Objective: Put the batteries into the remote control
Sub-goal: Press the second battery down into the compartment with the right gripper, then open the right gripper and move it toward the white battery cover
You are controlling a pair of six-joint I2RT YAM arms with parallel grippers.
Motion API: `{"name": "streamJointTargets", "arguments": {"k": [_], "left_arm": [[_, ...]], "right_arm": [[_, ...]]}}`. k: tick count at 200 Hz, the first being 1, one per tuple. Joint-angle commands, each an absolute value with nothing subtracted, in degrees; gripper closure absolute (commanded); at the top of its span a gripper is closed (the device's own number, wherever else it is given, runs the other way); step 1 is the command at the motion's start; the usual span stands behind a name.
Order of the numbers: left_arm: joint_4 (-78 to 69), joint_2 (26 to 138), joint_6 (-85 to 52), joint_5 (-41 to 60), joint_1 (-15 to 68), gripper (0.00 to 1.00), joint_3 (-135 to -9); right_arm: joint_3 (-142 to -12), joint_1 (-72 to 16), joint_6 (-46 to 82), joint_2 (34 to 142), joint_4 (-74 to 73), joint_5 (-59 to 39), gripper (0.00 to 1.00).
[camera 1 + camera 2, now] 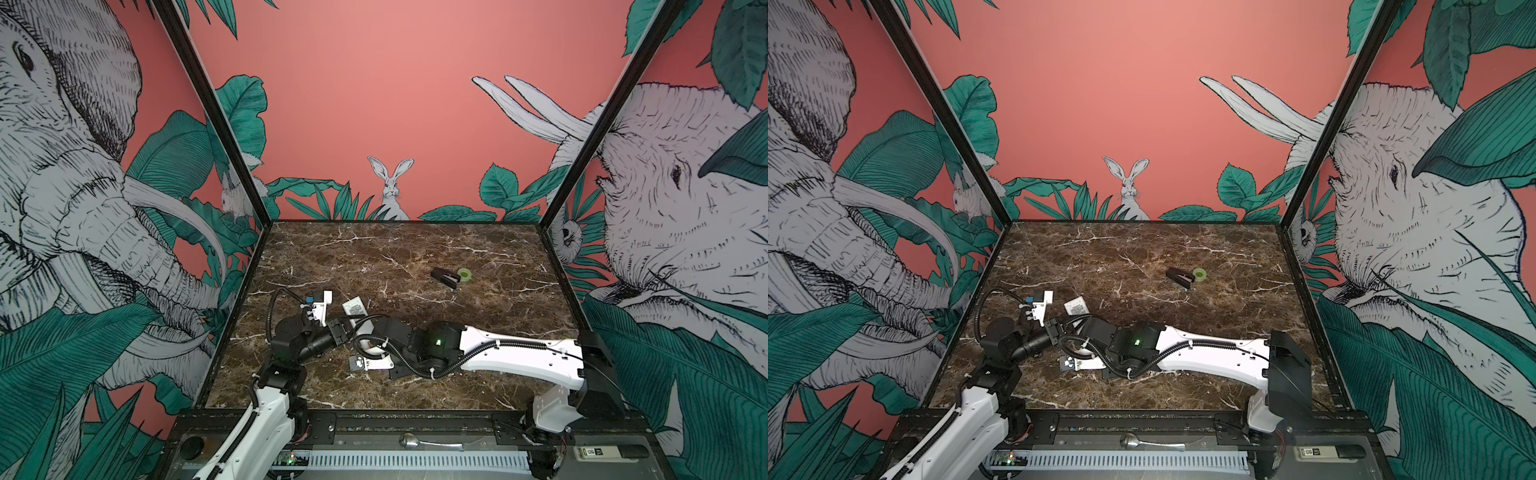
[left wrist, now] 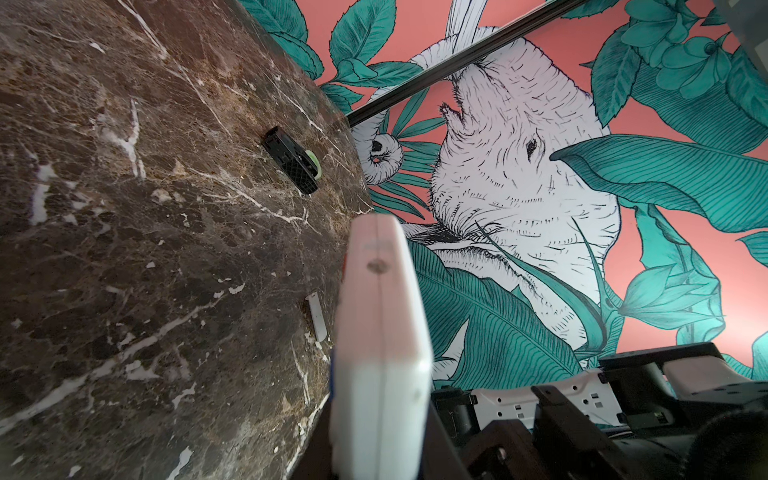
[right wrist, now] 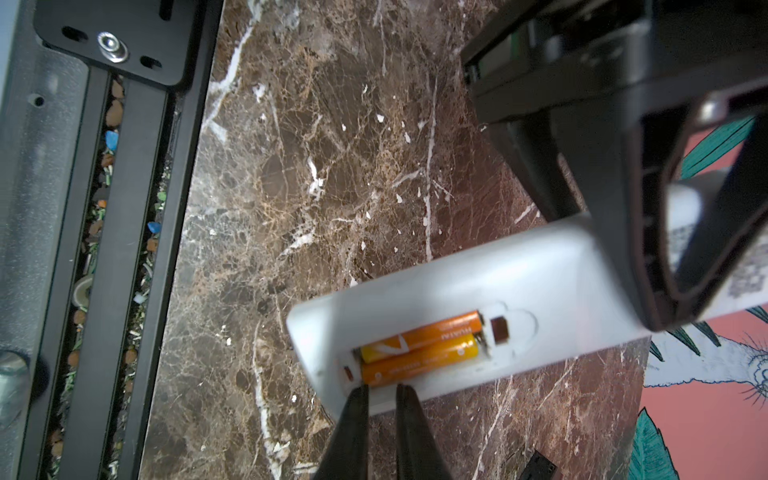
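Note:
My left gripper (image 2: 380,449) is shut on the white remote control (image 3: 457,274) and holds it above the marble table, back side showing. The cover is off its compartment. Two orange batteries (image 3: 419,334) (image 3: 415,359) lie side by side inside. My right gripper (image 3: 382,388) is at the compartment's edge, beside the nearer battery. Its thin black fingers stand slightly open with nothing between them. In both top views the remote's labelled end (image 1: 354,309) (image 1: 1076,308) pokes out beyond the left gripper (image 1: 340,326). The right arm (image 1: 432,340) reaches across to it.
A small white flat piece (image 2: 316,316) lies on the table near the remote. A black stapler-like object (image 1: 444,277) and a green tape roll (image 1: 464,274) sit at the back right. The black front rail (image 3: 124,249) runs close by.

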State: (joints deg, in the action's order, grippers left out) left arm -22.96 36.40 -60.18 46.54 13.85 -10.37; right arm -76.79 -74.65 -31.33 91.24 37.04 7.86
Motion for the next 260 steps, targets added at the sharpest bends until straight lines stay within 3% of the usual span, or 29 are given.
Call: {"name": "streamJointTargets", "arguments": {"k": [1,142,198,260], "left_arm": [[-23.64,35.81,-60.48,47.21,14.24,1.00,-12.22],[-19.88,34.40,-55.93,45.92,14.23,1.00,-12.83],[-18.28,33.40,-54.59,45.37,14.24,1.00,-12.67],[-17.81,33.49,-52.90,44.68,14.24,1.00,-13.04]], "right_arm": [[-76.20,-74.10,-31.08,88.96,37.75,8.61,0.83],[-68.55,-72.73,-13.77,78.29,34.08,12.03,0.54],[-66.17,-68.72,-3.10,75.41,35.79,16.30,0.27],[-64.80,-65.02,7.23,75.47,37.70,18.46,0.20]]}}
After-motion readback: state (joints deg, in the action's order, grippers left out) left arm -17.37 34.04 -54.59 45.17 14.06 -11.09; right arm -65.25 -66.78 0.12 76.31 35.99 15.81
